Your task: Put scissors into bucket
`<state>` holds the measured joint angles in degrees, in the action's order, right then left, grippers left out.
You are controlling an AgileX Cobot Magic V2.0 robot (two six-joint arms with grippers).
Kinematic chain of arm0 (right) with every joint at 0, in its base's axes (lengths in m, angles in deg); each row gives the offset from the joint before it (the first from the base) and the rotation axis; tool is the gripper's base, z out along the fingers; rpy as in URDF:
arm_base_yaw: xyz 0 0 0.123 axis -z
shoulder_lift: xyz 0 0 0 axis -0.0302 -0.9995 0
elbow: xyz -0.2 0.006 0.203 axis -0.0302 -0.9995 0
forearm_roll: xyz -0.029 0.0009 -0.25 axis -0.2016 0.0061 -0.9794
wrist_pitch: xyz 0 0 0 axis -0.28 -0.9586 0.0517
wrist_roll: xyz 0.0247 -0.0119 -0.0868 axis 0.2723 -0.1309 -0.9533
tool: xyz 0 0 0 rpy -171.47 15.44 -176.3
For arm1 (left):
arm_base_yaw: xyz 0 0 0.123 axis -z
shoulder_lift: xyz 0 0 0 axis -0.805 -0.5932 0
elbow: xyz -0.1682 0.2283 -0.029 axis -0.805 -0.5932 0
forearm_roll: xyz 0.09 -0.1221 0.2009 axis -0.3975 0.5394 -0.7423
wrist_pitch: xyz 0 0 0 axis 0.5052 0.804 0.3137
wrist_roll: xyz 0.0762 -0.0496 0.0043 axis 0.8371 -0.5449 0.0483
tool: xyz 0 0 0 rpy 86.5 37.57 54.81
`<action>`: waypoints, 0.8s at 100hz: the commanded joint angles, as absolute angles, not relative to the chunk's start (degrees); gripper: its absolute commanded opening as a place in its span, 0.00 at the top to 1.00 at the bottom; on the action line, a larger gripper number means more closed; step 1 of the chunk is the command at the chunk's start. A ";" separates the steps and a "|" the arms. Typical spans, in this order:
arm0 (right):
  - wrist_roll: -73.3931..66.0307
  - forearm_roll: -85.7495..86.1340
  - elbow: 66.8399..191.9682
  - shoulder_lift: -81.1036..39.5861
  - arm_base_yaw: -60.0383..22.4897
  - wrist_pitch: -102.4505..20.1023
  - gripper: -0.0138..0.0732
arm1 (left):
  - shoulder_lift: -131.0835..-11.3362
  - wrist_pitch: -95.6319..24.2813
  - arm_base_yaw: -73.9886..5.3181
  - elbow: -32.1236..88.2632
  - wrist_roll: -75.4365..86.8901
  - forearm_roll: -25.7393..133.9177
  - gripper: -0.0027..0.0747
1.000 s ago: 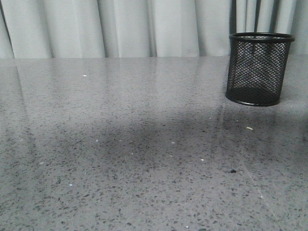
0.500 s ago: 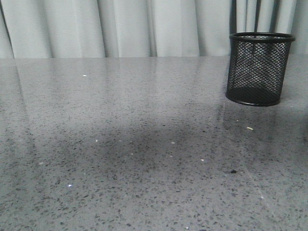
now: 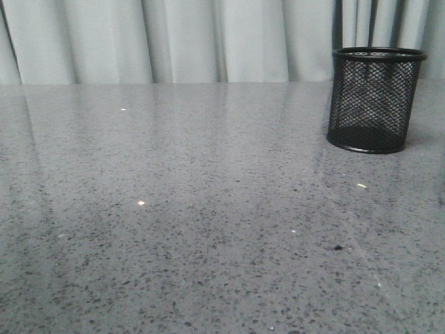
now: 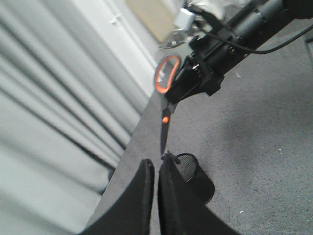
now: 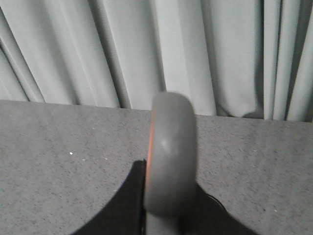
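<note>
I've got the scissors [image 4: 165,98] in my right gripper [image 4: 188,83], pinched at the handles, and they hang blade-down in the air. From my left wrist camera I can see 1 orange-lined handle loop up top, the orange pivot dot below it, and the slim dark blades pointing down toward the bucket [image 4: 191,175]. The blade tip looks just above the bucket's rim, though from this angle I can't tell whether it is over the opening or beside it.

My left gripper [image 4: 155,196] is empty, its 2 fingers pressed almost together with only a thin slit between them.

My right wrist camera is filled by a grey handle loop [image 5: 170,161], seen edge-on and blurred, with a thin line of orange along 1 side. My own dark fingers [image 5: 129,200] flank it at the base.

In the front view the black mesh bucket [image 3: 375,99] stands upright at the far right of the grey speckled table [image 3: 174,209], with pale curtains [image 3: 174,38] behind. Neither arm nor the scissors show in that view.
</note>
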<state>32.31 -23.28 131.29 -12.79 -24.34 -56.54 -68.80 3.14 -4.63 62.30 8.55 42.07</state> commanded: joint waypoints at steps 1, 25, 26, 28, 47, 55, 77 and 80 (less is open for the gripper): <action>31.24 -25.72 137.24 -15.37 -23.91 -60.05 0.91 | -64.59 -1.16 -4.27 61.13 -0.30 38.28 0.99; 27.00 -25.11 139.66 -24.20 -23.91 -65.94 0.91 | -52.32 -1.86 -4.27 50.20 -3.91 36.65 0.99; 27.00 -25.11 139.66 -24.42 -23.91 -65.94 0.91 | -51.96 -1.86 -4.27 49.88 -3.91 36.65 0.99; 27.00 -24.98 139.66 -25.10 -23.91 -65.94 0.91 | -50.92 -1.86 -4.27 48.93 -3.91 36.65 0.99; 27.00 -26.96 139.66 -30.40 -23.91 -61.41 0.91 | -42.68 -3.21 -4.27 42.19 -4.03 36.65 0.99; 27.00 -28.28 139.66 -32.70 -23.91 -59.00 0.91 | -39.94 -4.64 -4.27 40.25 -4.58 36.65 0.99; 27.00 -28.29 139.66 -37.52 -23.91 -58.42 0.90 | -36.69 -5.03 -4.27 38.63 -4.81 37.02 0.99; 27.00 -28.29 139.66 -37.85 -23.91 -58.54 0.89 | -36.60 -5.03 -4.27 38.53 -4.81 37.02 0.99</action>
